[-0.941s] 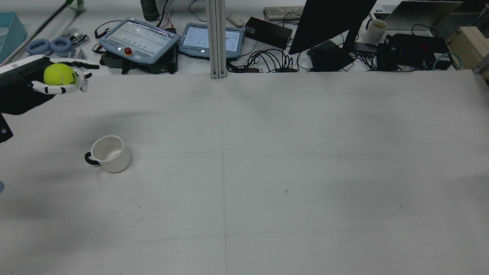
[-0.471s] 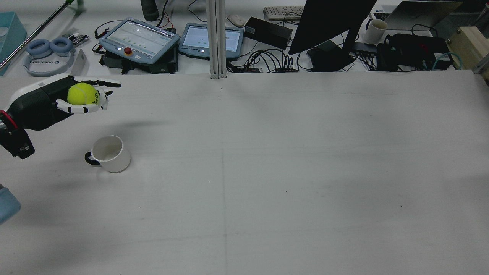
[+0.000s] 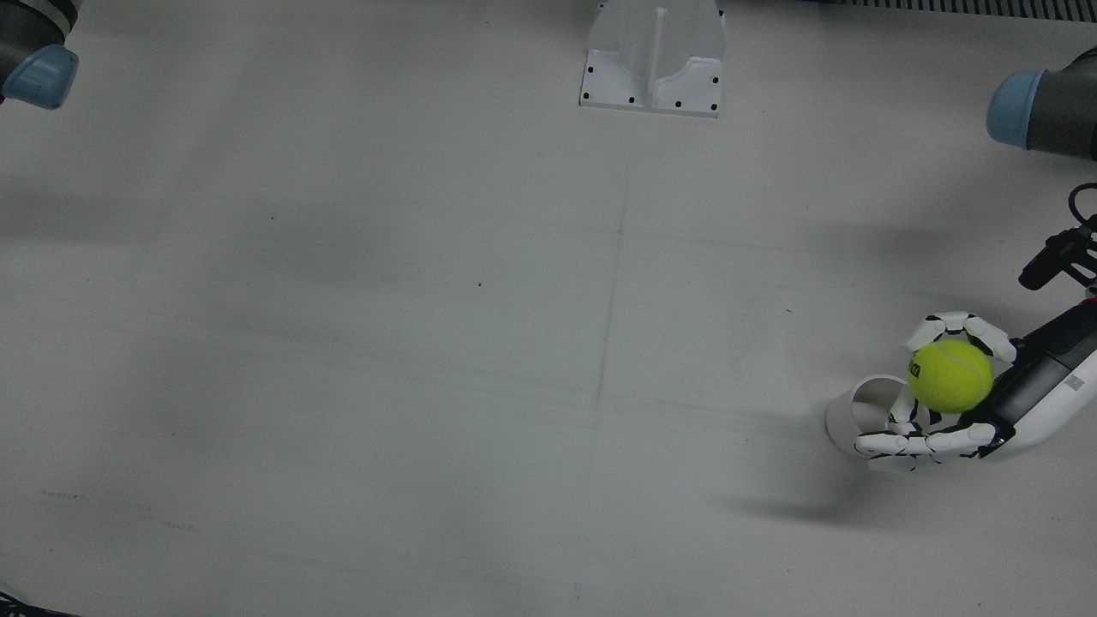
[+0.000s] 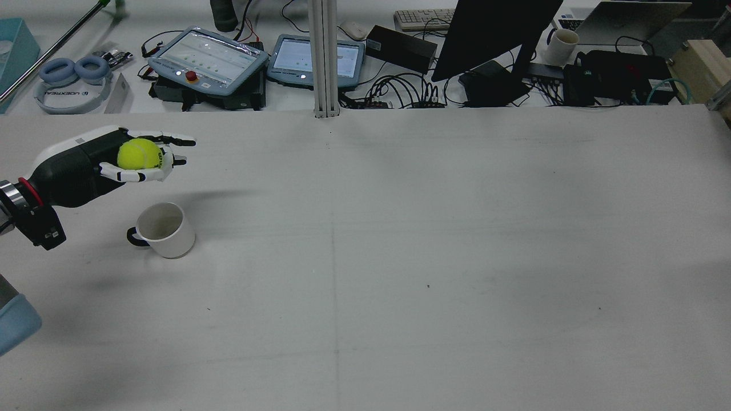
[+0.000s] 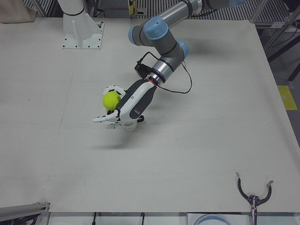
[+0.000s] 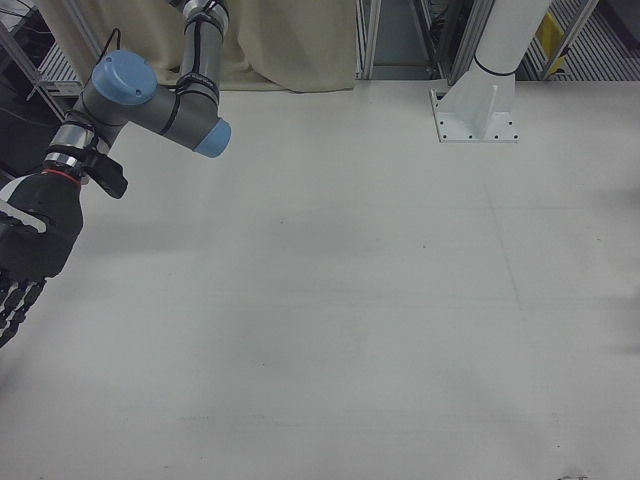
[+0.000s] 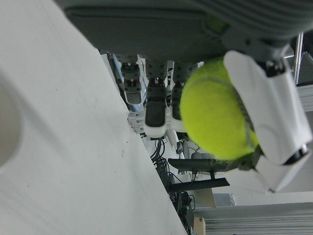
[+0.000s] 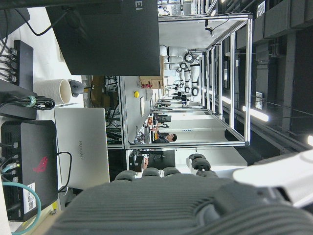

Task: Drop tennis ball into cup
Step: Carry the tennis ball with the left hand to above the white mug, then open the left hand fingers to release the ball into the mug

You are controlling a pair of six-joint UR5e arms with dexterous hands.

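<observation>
My left hand [image 4: 85, 165] is shut on the yellow-green tennis ball [image 4: 139, 154] and holds it in the air, palm sideways, fingers curled around it. The white cup [image 4: 165, 229] with a black handle stands upright on the table, just nearer the camera than the hand and to its right. From the front, the ball [image 3: 950, 375] hangs beside the cup's rim [image 3: 867, 403], and the hand's fingers [image 3: 908, 441] cover part of the cup. The left hand view shows the ball [image 7: 217, 117] in the fingers. My right hand [image 6: 30, 250] hangs open and empty at the table's right side.
Beyond the table's far edge lie teach pendants [image 4: 208, 60], headphones [image 4: 71, 85], a monitor [image 4: 497, 34], cables and a second mug [image 4: 559, 45]. A post [image 4: 324, 57] stands at mid back. A tool with a curved fork [image 5: 253, 197] lies at the operators' edge.
My left hand has carried the ball rightward and lower over the table, ending close beside the cup. The cup has not moved.
</observation>
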